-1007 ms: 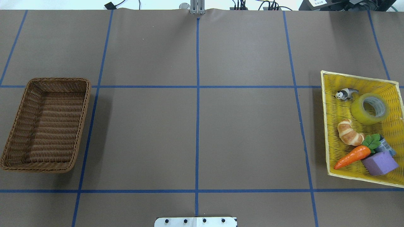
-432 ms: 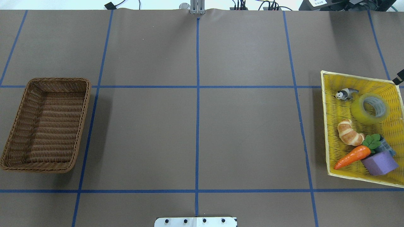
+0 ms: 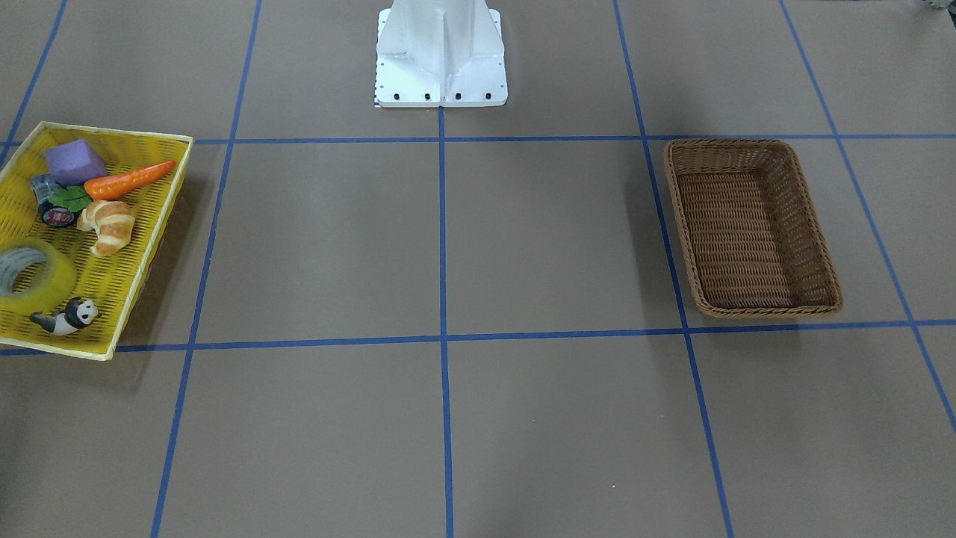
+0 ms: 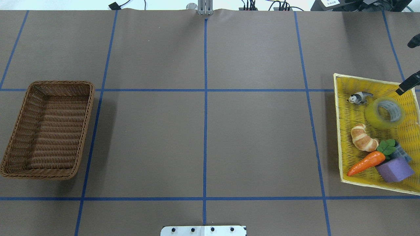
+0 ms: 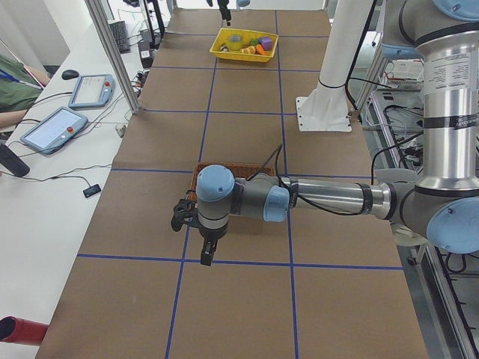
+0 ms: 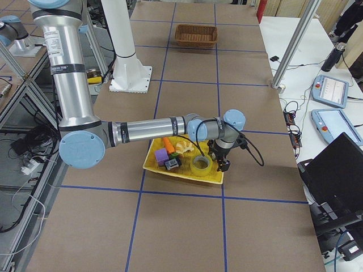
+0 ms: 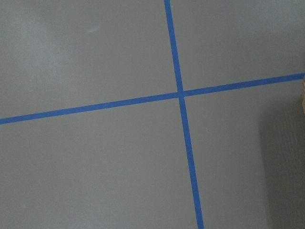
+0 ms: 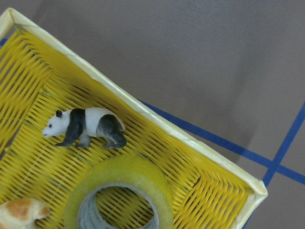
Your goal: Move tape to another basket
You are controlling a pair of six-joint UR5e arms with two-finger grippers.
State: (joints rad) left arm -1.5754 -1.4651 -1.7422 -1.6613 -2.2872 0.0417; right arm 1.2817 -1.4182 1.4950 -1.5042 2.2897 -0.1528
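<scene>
Though near right end effector [image 6: 219, 165], tape [image 4: 375, 115] apart.

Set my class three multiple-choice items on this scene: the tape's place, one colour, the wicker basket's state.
1. The tape lies: A on the floor; B in the yellow tray, beside the panda; C on a shelf.
2. The block is: A purple; B green; C red.
3. The wicker basket is: A overturned; B full of fruit; C upright, holding nothing.
Key: B, the overhead view shows it on the mesh; A, its faces are purple; C, only bare weave shows inside.
</scene>
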